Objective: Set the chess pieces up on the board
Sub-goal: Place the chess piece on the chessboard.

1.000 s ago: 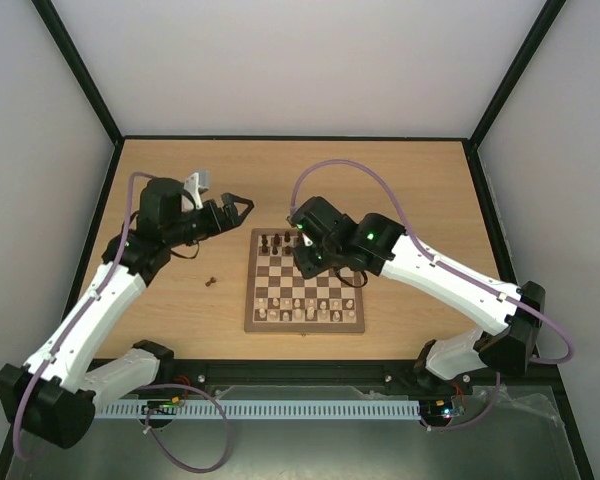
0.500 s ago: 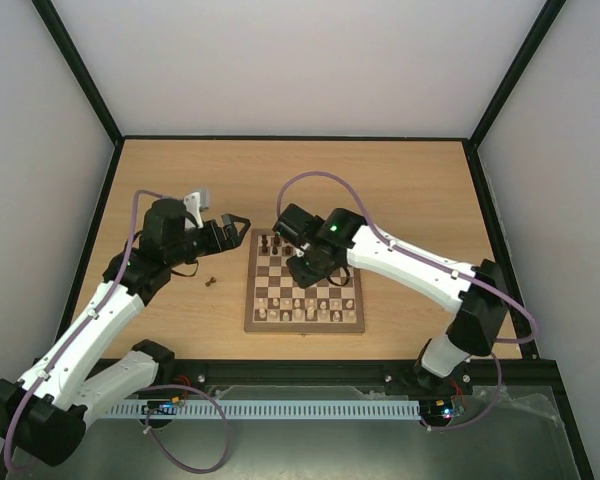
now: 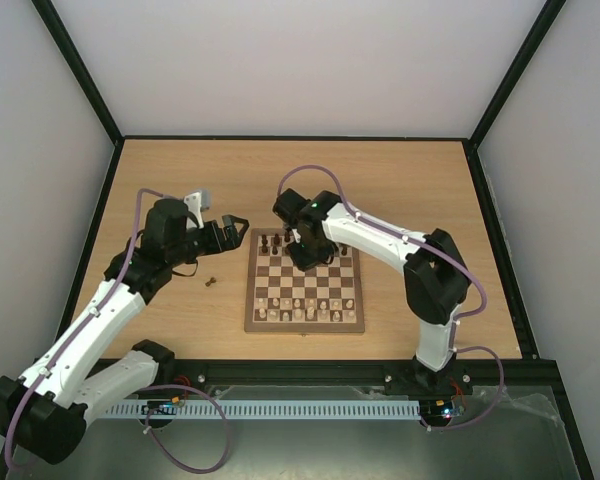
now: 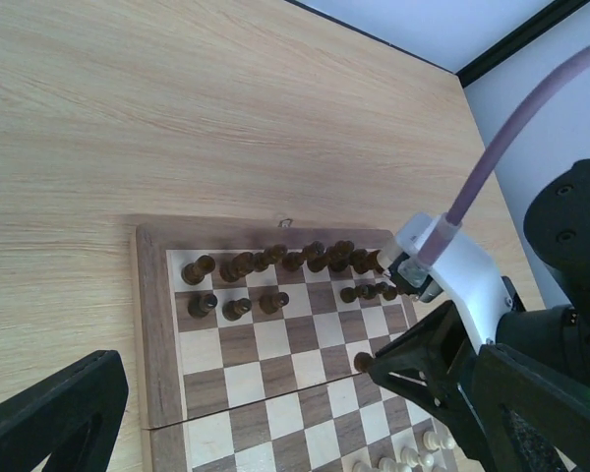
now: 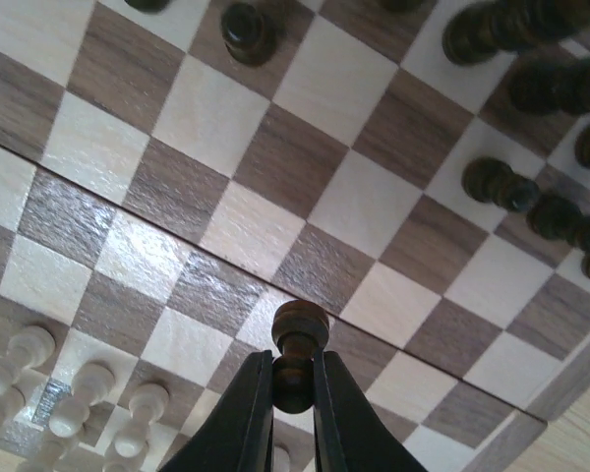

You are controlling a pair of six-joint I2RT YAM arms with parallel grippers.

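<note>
As jaws of the right gripper [image 5: 295, 385] pinched a dark pawn [image 5: 300, 326] just below its head, it looked light, stiff, slippery; the left gripper [image 3: 235, 222] gaped empty.

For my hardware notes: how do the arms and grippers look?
The left arm and right arm have white links, black joints and purple cables. The right one bears a green light. The left gripper and right gripper are black, two-fingered.
</note>
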